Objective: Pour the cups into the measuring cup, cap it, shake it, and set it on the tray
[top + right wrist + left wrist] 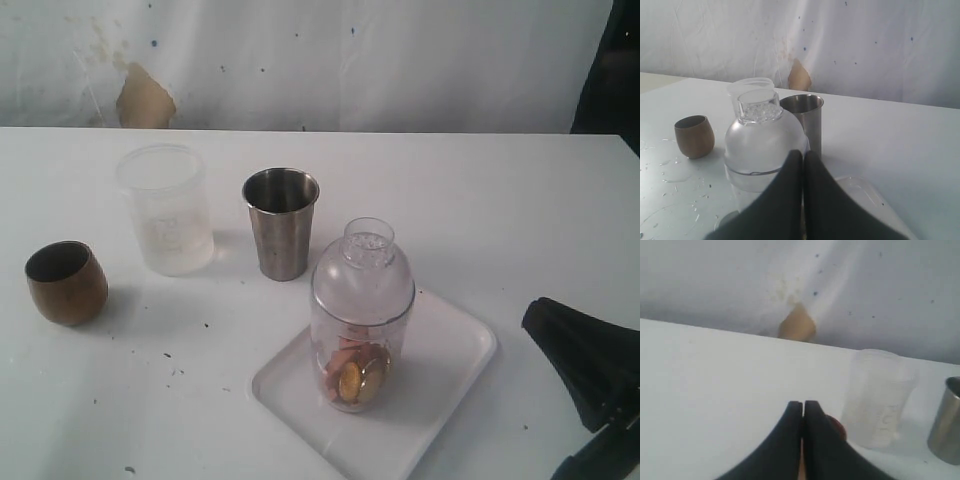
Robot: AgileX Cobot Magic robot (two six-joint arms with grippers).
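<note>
Claws first: the left claw point(803, 405) is pressed together on nothing above bare counter point(715, 380), and the right claw point(803, 154) is likewise closed and empty, aimed at the measuring cup point(765, 145) but apart from it. That measuring cup stands upright on the tray point(455, 350), toward its left part in the exterior view, with the domed lid point(365, 265) seated on top. Beyond it the steel cup point(282, 222), frosted cup point(167, 210) and brown cup point(66, 283) stand upright on the counter. The task looks all but done, so the step in hand seems to be clearing away. Doing that well means drawing the right claw straight back and level, without swinging toward the tall, top-heavy measuring cup or nudging the tray rim. Only the exterior view shows the orange and gold pieces point(355, 375) at the bottom of the measuring cup; the right wrist view hides them behind the claw. The right wrist view alone shows wet marks point(670, 172) on the counter near the brown cup. The left wrist view catches only the frosted and steel cups and part of the brown cup, never the tray, and the left claw is absent from the exterior view.
</note>
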